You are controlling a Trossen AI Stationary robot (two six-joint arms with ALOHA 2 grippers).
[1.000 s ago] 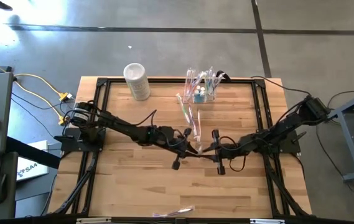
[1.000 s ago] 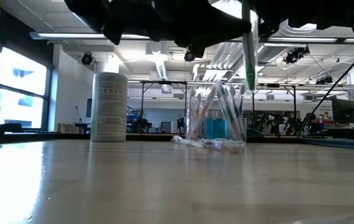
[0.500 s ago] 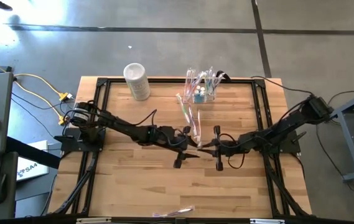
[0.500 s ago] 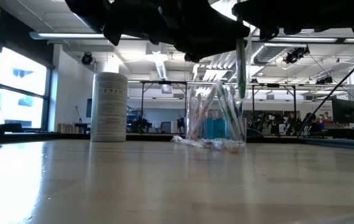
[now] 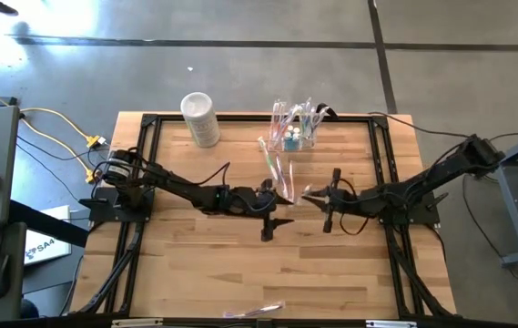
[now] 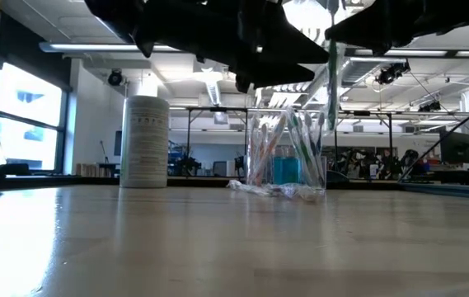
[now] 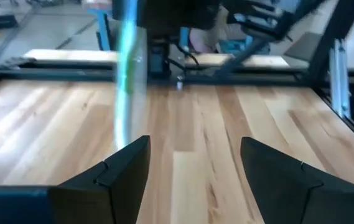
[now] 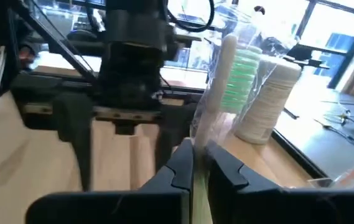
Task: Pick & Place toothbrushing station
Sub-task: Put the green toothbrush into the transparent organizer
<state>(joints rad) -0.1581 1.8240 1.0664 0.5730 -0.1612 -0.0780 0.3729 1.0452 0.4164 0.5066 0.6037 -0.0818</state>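
Light wooden butcher-block table (image 5: pixel 204 273) with a black metal frame around its edge, standing on a grey concrete floor. The low view looks past the tabletop into a big open workshop: ceiling strip lights, windows, benches and racks far back.

The clear holder (image 5: pixel 297 128), thin see-through plastic, boxy, sits at the table's far edge, stuffed with wrapped toothbrushes and something blue. In the low view (image 6: pixel 288 161) it stands upright on the wood with crinkly plastic wrap at its base. A whitish ribbed cylinder (image 5: pixel 200 118), upright, stands well apart from the holder along the same far edge. Loose wrapped toothbrushes (image 5: pixel 277 169) lie flat on the wood just in front of the holder.

Both arms meet over the table's middle, in front of the holder. The left gripper (image 5: pixel 272 208) has its fingers spread apart, nothing between them; its wrist view shows bare planks between the two dark fingers (image 7: pixel 121 171) and a blurred green brush handle just beyond them. The right gripper (image 5: pixel 318 194) is clamped on a green toothbrush (image 8: pixel 229 78) in clear wrap; only the right wrist view shows the green and white bristles up close. The low view shows that brush (image 6: pixel 332 78) hanging upright above the table, near the holder.

A small wrapped item (image 5: pixel 260 312) lies at the table's near edge, far from the holder.
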